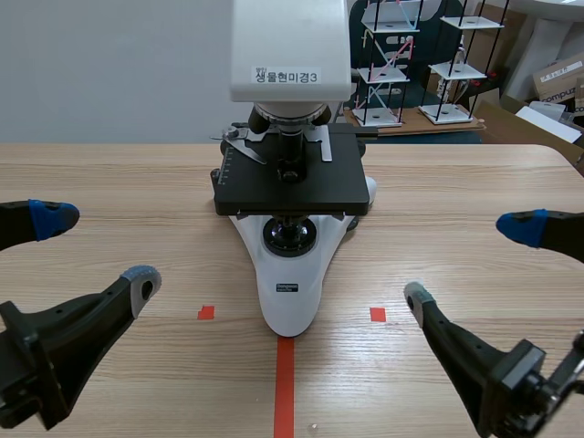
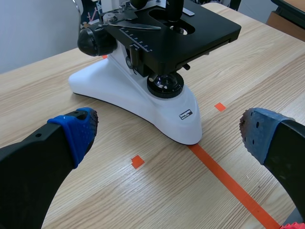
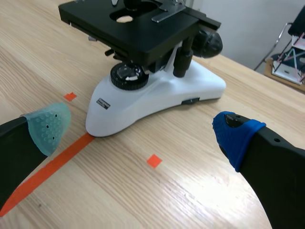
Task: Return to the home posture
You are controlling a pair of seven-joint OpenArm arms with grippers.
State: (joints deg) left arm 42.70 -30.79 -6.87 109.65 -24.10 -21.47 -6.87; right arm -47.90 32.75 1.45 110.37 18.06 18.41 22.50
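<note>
I read one white label (image 1: 286, 76) on the microscope (image 1: 288, 297) head: "생물현미경3". The base plate (image 1: 287, 286) lettering is illegible to me. A background cardboard box (image 1: 558, 78) shows partial "compu".

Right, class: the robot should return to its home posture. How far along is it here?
Looks nearly done: both arms sit low at either side, left gripper and right gripper open, apart from the microscope. In hand: nothing; neither gripper holds anything. Left: perhaps a final settling, though one moment cannot show whether the arms are at rest.
</note>
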